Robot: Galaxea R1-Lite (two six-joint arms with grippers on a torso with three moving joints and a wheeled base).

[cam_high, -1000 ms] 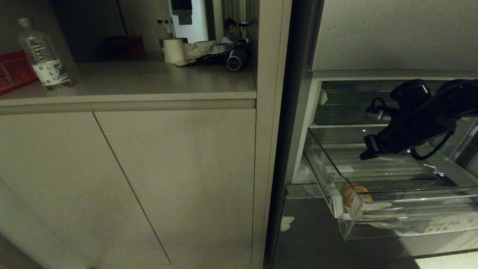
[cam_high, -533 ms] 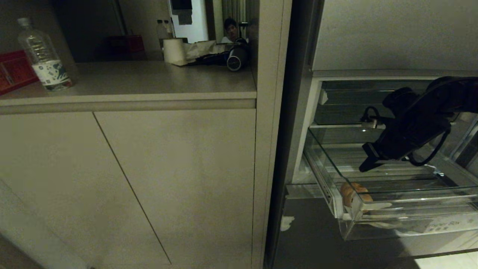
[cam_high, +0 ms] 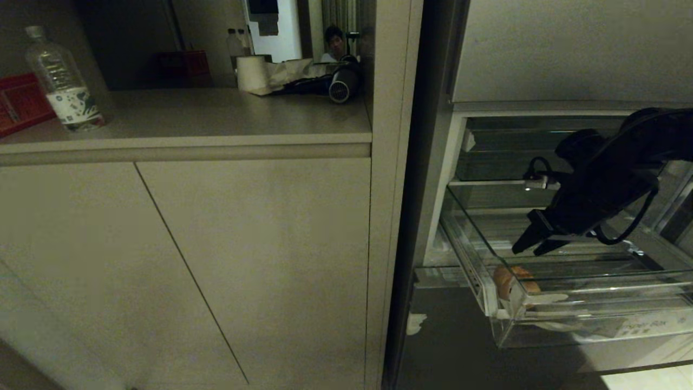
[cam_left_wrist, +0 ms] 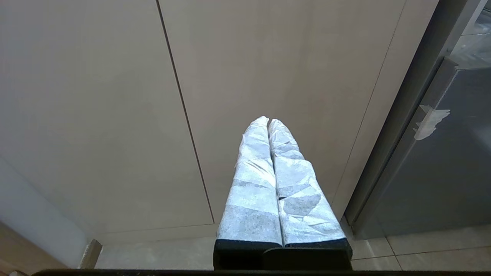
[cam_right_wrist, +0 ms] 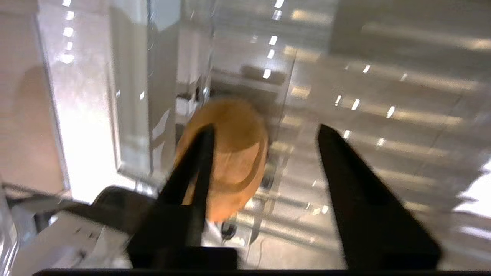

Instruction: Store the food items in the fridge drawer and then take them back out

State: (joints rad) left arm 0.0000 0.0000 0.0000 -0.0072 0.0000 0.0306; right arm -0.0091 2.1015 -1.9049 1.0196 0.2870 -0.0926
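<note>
Food item (cam_high: 515, 279): lower right of frame, in fridge drawer (cam_high: 595, 319) front-left corner | Right gripper (cam_high: 528, 250): above it, jaws apart, holding nothing | Left gripper (cam_left_wrist: 268, 122): parked, fingers together | Handling: likely light, soft, crushable; grasp gently across the rounded middle, clear of the drawer wall.

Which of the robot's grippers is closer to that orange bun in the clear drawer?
Right. The right gripper hovers just above the bun inside the fridge drawer; the left gripper hangs by the cabinet doors.
</note>
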